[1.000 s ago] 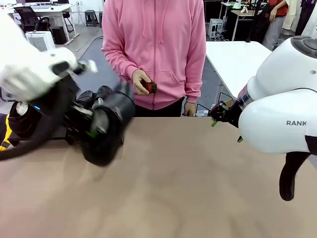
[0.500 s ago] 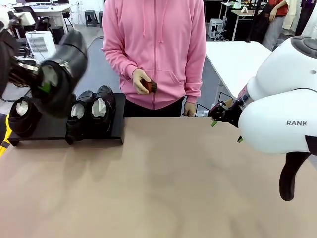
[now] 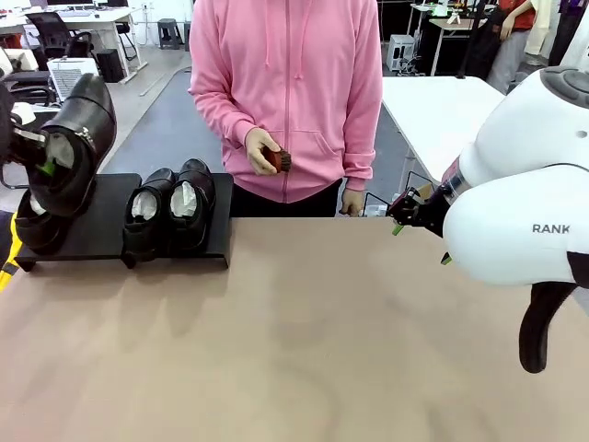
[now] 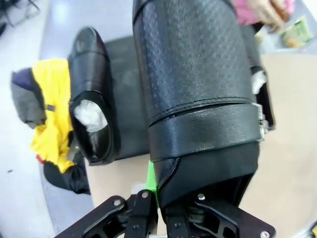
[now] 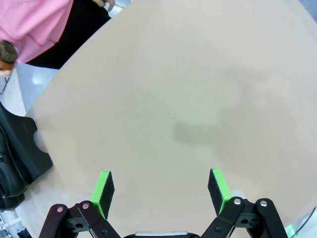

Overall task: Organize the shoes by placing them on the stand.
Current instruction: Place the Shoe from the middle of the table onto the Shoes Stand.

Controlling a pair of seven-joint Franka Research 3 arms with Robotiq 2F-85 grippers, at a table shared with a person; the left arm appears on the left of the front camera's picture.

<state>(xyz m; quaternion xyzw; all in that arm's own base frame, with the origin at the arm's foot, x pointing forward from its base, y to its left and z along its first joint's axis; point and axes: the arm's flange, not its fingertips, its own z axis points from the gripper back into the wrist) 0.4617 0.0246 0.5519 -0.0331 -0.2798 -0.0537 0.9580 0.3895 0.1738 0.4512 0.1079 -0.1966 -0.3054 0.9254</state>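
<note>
Where shoe (image 3: 74,138) hides fingers (image 4: 152,179): grip.

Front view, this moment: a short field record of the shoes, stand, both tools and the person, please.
held shoe: black shoe gripped by the left tool, raised over the stand's left end
stand: three shoes on it, a pair at right, one at left
right tool: open, over bare table
person: holding a brown brush

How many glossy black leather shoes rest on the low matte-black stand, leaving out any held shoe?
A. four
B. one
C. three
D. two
C: a pair stands together on the stand and one shoe sits at its left end, while the left gripper holds a fourth shoe above it.
</note>
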